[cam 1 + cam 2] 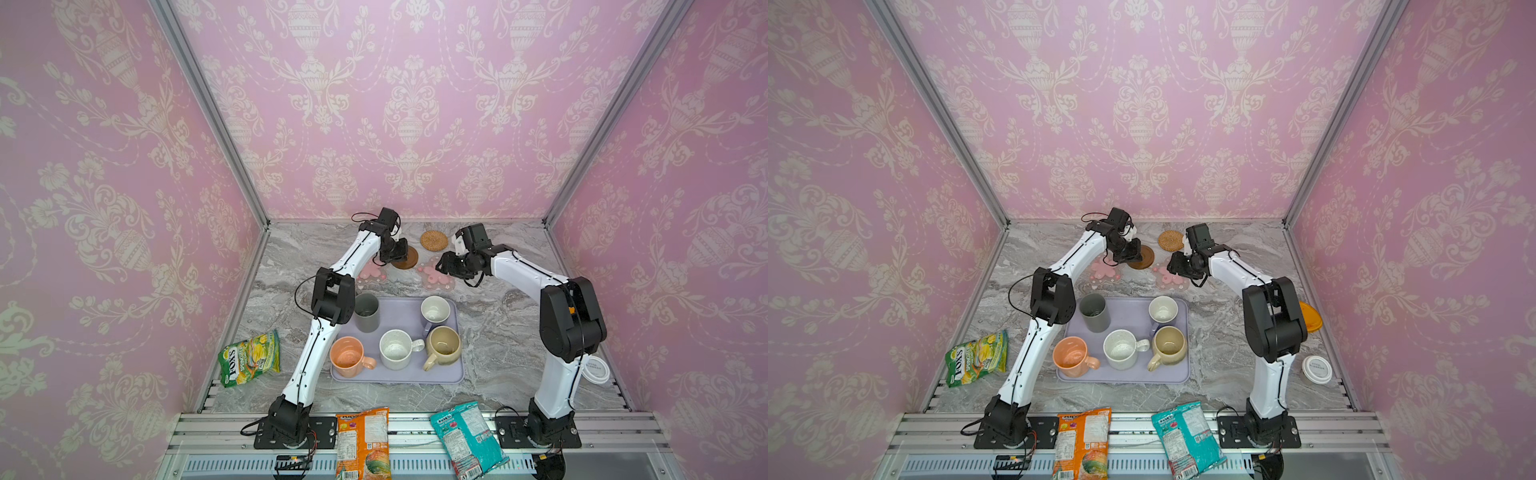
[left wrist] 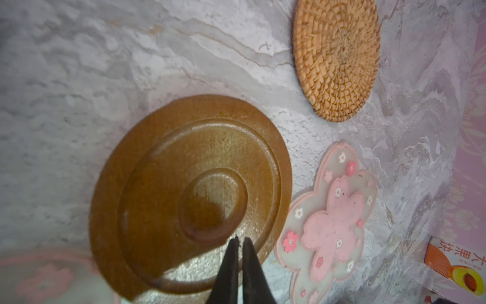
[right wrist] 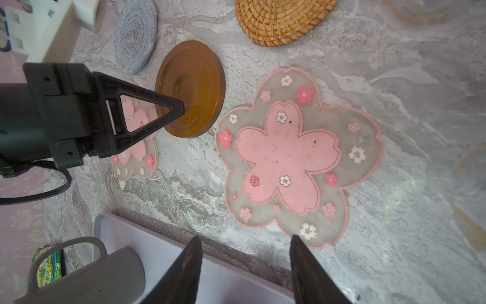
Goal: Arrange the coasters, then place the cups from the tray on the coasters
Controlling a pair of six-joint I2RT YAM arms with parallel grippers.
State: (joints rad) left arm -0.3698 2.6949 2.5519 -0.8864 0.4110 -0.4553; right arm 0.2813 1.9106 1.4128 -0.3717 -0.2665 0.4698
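While I am watching the feeds, the left gripper [image 2: 239, 240] is pointing down at the dark brown wooden coaster [image 2: 184, 171]. Its fingers are pressed together with only a sliver showing between them. The tips are sitting over the coaster's grooved face, and I cannot tell whether they are pinching anything.

That coaster is lying toward the middle of the bench's [image 1: 498, 332] far edge, its rim just meeting the left pink flower coaster [image 1: 372, 272]. The right pink flower coaster [image 3: 289, 155] is lying flat just beside the wooden one, apart from it. The tan rattan coaster [image 1: 433, 240] is sitting closer to the far edge. In the right wrist view the grey-blue woven coaster [image 3: 135, 34] is lying near the wooden one; in both top views the left arm is hiding it.

The right gripper [image 3: 246, 238] is hovering over the near side of the right flower coaster, fingers partly open with nothing between them.

The tray [image 1: 399, 307] is sitting mid-bench, on the near side of the coasters, and is carrying all five cups:
- The dark grey tumbler [image 1: 366, 312] is standing at its far left corner.
- The lavender cup [image 1: 435, 313] is standing at its far right corner.
- The peach-orange cup [image 1: 348, 356] is standing at its near left corner.
- The white speckled cup [image 1: 397, 349] is standing along its near edge.
- The beige-yellow cup [image 1: 444, 345] is standing toward its right edge.
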